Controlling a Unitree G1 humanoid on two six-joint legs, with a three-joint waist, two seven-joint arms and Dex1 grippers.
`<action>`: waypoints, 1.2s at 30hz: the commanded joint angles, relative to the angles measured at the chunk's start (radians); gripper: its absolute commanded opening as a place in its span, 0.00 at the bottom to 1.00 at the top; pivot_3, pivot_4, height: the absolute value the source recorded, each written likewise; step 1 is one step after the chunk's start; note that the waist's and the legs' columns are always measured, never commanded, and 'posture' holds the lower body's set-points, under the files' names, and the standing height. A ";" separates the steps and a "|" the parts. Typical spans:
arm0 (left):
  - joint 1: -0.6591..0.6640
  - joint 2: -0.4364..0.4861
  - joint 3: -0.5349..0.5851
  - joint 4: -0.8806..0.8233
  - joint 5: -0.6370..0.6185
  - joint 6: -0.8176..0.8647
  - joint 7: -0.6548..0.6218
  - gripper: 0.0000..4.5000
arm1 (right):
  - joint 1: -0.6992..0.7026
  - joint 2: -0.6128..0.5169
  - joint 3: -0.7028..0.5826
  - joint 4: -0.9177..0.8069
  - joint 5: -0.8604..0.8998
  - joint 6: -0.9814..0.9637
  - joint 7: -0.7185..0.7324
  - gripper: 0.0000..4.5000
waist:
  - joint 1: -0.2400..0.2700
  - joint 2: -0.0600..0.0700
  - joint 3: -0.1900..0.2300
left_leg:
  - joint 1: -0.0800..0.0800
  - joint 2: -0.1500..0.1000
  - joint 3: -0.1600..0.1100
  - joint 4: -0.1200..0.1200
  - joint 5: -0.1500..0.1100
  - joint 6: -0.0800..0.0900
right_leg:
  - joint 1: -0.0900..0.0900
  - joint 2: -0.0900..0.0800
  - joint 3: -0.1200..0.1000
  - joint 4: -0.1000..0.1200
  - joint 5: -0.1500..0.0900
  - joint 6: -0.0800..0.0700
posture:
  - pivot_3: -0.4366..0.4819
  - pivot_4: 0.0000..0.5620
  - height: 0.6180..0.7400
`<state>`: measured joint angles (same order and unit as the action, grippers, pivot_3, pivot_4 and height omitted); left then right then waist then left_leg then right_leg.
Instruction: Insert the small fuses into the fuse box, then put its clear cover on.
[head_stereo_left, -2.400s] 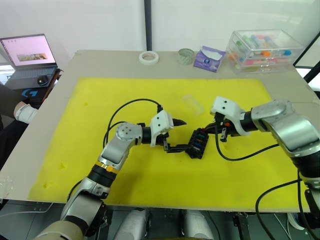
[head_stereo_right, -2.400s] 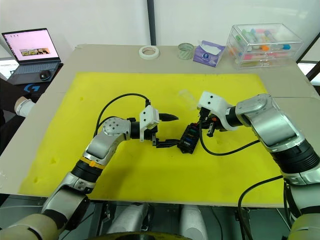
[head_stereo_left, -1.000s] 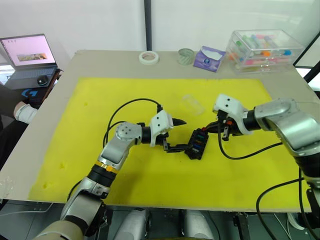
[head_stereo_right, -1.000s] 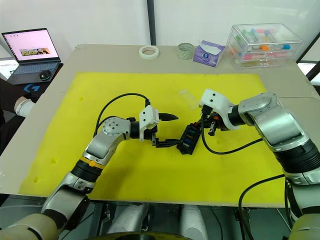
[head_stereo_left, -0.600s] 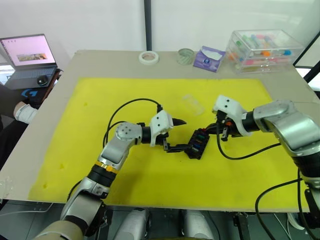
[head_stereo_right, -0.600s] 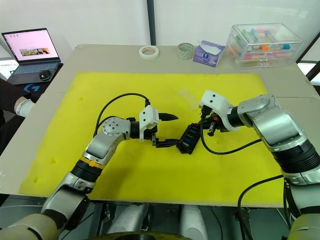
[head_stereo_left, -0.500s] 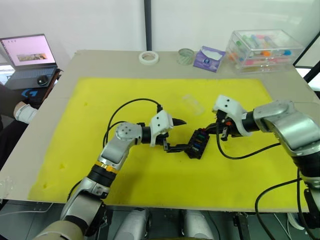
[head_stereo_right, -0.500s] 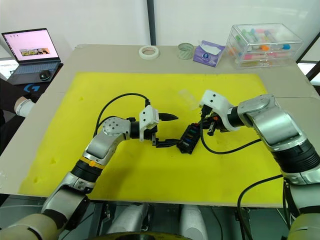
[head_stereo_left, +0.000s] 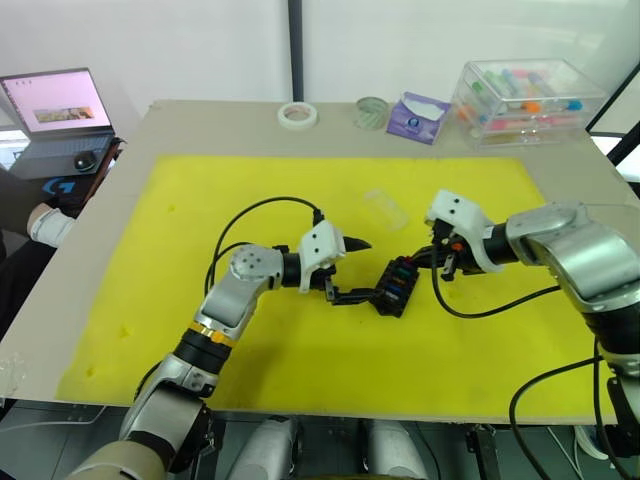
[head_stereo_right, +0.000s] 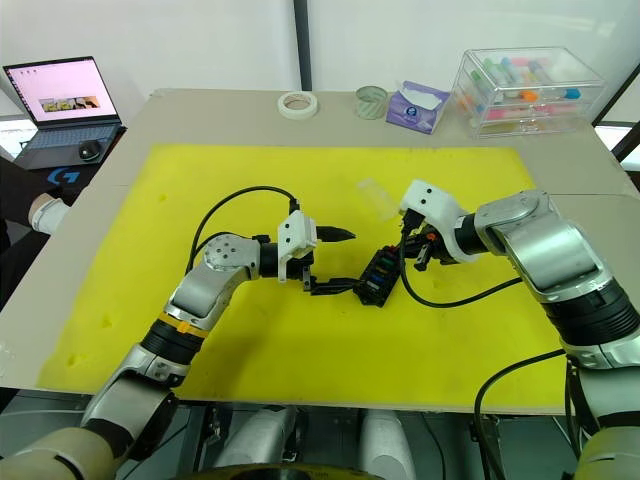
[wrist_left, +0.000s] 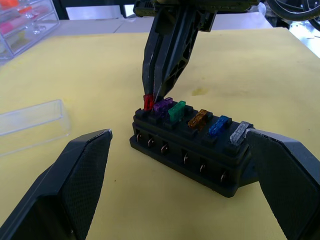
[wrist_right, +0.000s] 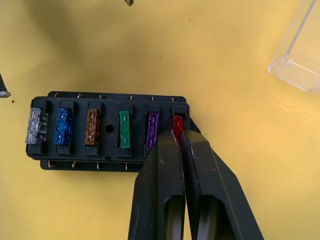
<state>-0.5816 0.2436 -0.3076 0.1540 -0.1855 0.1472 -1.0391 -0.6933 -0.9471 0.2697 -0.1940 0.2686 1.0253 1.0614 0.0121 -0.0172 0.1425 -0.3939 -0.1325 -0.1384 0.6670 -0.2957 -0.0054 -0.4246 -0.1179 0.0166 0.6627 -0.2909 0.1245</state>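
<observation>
**Red fuse pressed at the box's end slot**

Yellow foam mat (head_stereo_left: 200, 330) covers the table. Near its centre lies the fuse box (wrist_right: 107, 131), six small fuses (wrist_left: 196, 119) in a row. Right gripper (wrist_right: 179, 137), fingers pinched together, touches the red fuse (wrist_right: 177, 123). Left gripper (head_stereo_left: 352, 270) is spread wide, one finger against the box. Clear cover (wrist_left: 31, 119) lies just beside.

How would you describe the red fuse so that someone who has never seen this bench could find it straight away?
Start at the yellow mat, then find the fuse box, a small black block near its middle. Six small fuses stand in one row along its top. The red fuse sits at the row's end, beside the purple one, with the right gripper closed on it.
</observation>
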 joint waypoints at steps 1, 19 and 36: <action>0.002 0.003 -0.003 -0.036 0.001 -0.011 0.001 1.00 | 0.000 0.004 0.011 -0.017 -0.002 -0.013 -0.001 0.00 | 0.000 0.000 0.000 | 0.000 0.000 0.000 0.000 0.000 0.000 | 0.000 0.000 0.000 0.000 0.000 0.000 | 0.48 0.27 1.00; 0.000 0.008 -0.004 -0.030 0.003 -0.016 -0.004 1.00 | -0.015 -0.005 -0.046 -0.003 0.036 -0.008 0.005 0.43 | 0.000 0.000 0.000 | 0.000 0.000 0.000 0.000 0.000 0.000 | 0.000 0.000 0.000 0.000 0.000 0.000 | 0.48 0.27 1.00; 0.004 -0.006 -0.002 -0.045 -0.020 -0.010 -0.013 1.00 | 0.044 0.009 -0.215 -0.053 0.159 -0.130 0.036 0.38 | 0.003 0.000 0.000 | 0.000 0.000 0.000 0.000 0.000 0.000 | 0.000 0.000 0.000 0.000 0.000 0.000 | 0.48 0.27 1.00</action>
<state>-0.5751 0.2474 -0.3079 0.1500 -0.1858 0.1433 -1.0452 -0.6706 -0.9521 0.1338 -0.1925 0.3962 0.9558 1.1039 0.0146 -0.0173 0.1425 -0.3941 -0.1325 -0.1385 0.6669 -0.2957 -0.0054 -0.4246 -0.1180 0.0166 0.6625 -0.2909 0.1245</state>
